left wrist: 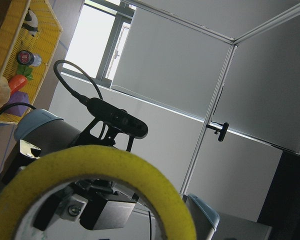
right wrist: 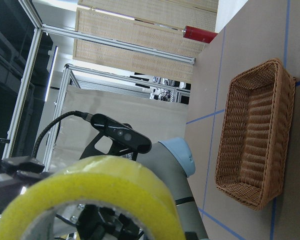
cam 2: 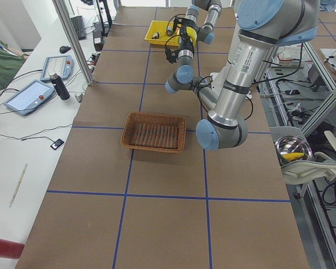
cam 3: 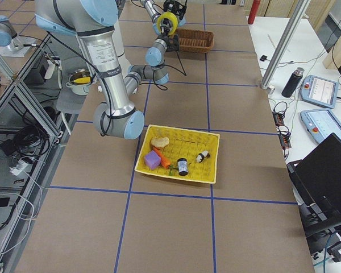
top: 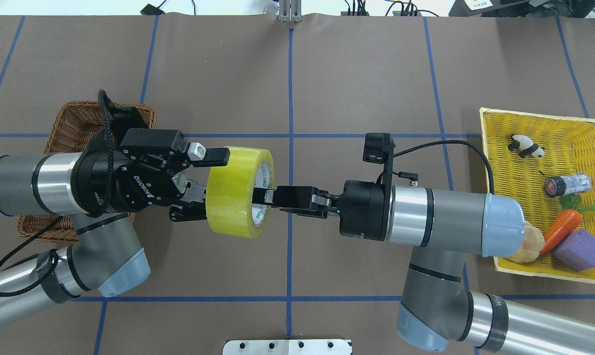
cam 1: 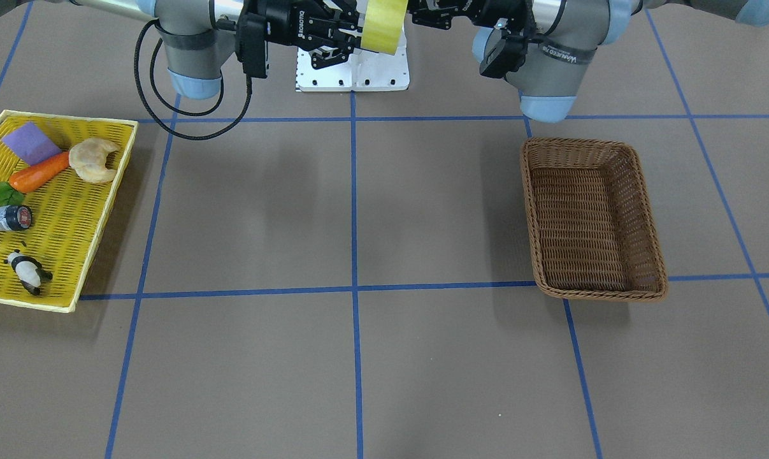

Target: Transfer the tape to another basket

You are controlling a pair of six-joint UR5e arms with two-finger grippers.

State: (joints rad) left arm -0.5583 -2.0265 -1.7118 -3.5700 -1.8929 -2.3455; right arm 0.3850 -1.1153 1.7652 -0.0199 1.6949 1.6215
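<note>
The tape (top: pixel 233 192), a wide yellow roll with a pale core, hangs in mid-air between both grippers, above the table's middle near the robot. It also shows in the front view (cam 1: pixel 384 25). My right gripper (top: pixel 262 196) is shut on the roll's wall, with one finger inside the core. My left gripper (top: pixel 211 177) is open on the roll's other side, jaws spread. Its upper finger (top: pixel 216 155) lies along the outer face; the lower one is partly hidden. The brown wicker basket (cam 1: pixel 537 210) stands empty on my left, partly under my left arm (top: pixel 75 118).
A yellow mesh tray (cam 1: pixel 113 191) on my right holds a carrot (cam 1: pixel 40 173), a bread roll (cam 1: pixel 94 159), a purple block (cam 1: pixel 30 141), a small bottle (cam 1: pixel 5 218) and a toy panda (cam 1: pixel 28 271). The robot's white base plate (cam 1: pixel 352 73) is at the near edge.
</note>
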